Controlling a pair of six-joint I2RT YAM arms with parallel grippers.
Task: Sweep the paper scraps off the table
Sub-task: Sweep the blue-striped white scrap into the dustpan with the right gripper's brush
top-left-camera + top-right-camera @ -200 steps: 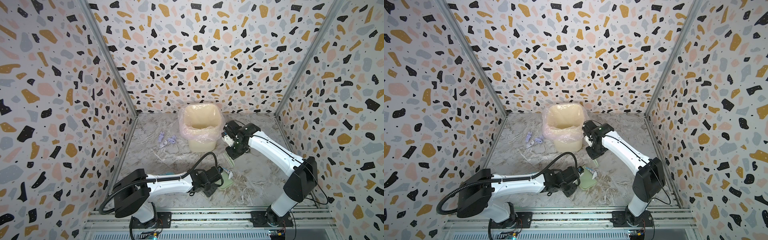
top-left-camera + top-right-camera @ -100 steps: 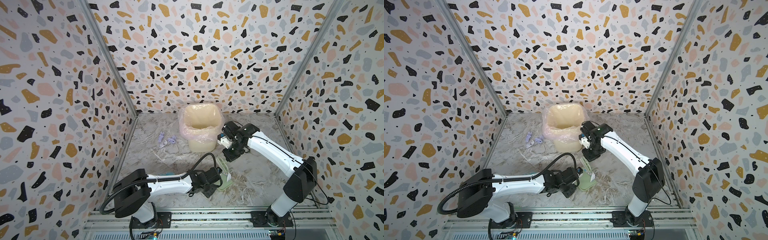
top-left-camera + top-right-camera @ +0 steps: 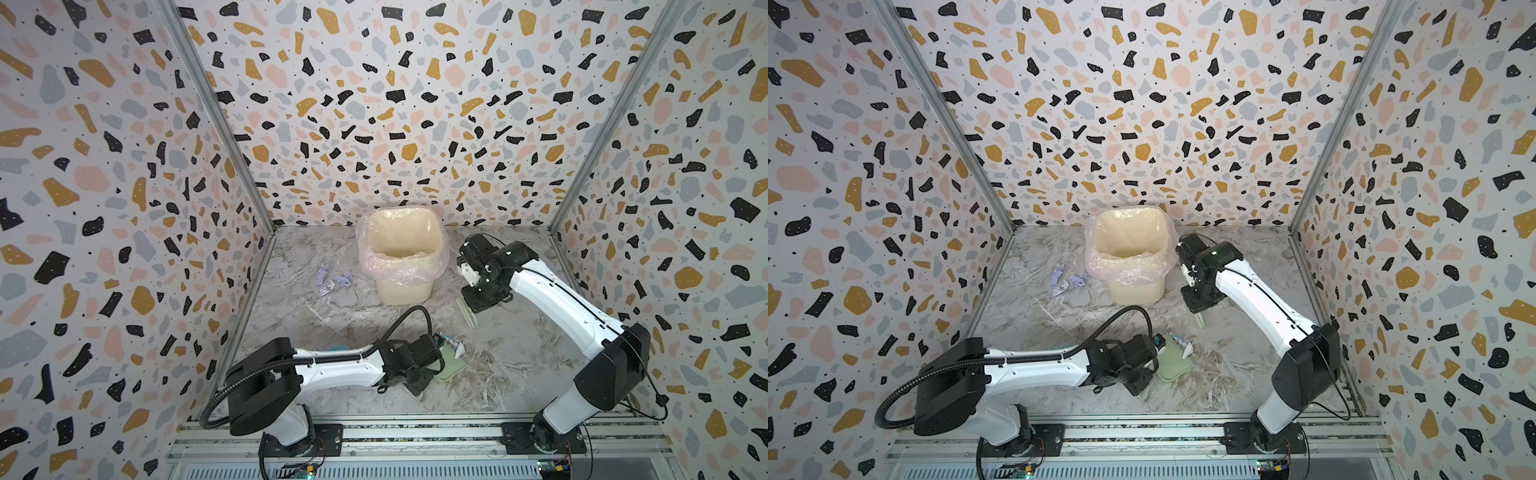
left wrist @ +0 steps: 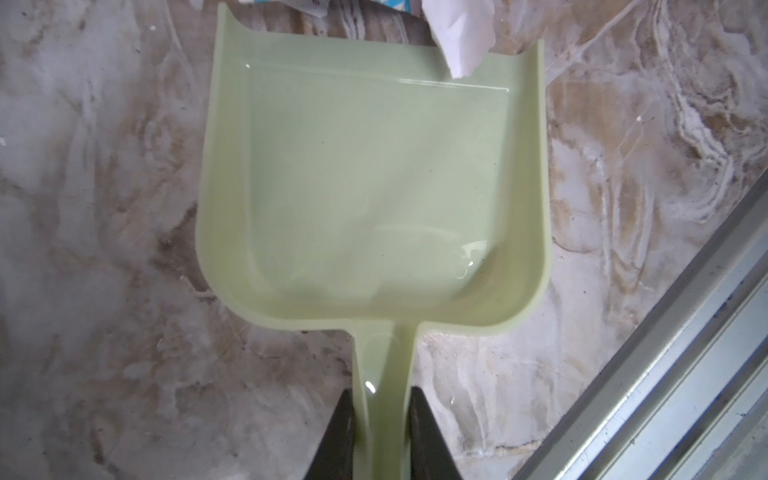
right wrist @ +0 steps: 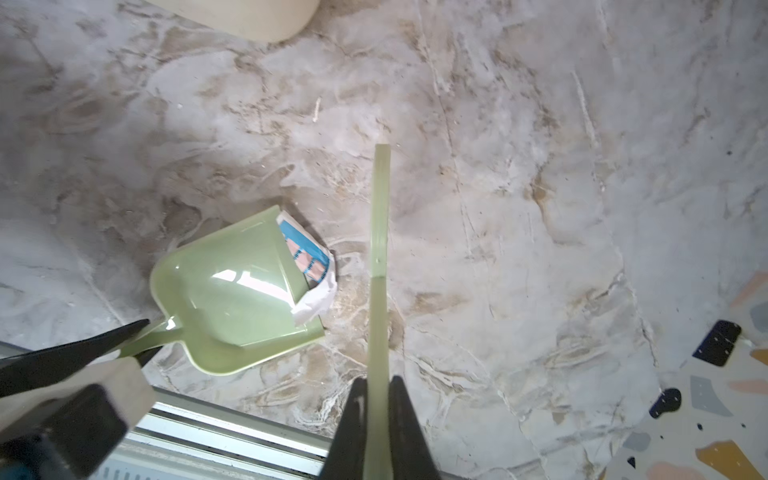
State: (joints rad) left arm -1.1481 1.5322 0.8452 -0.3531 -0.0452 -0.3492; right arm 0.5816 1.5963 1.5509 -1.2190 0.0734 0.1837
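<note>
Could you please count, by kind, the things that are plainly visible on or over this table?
lavender paper scraps: 3
printed paper scrap: 1
dustpan: 1
sweeping tool: 1
bin: 1
Total: 7

i see marble table (image 3: 316,332), cream bin (image 3: 402,286) toward its back, lavender paper scraps (image 3: 334,279) just left of it, pale green dustpan (image 3: 451,361) near the front, printed scrap (image 3: 455,345) touching its lip
</note>
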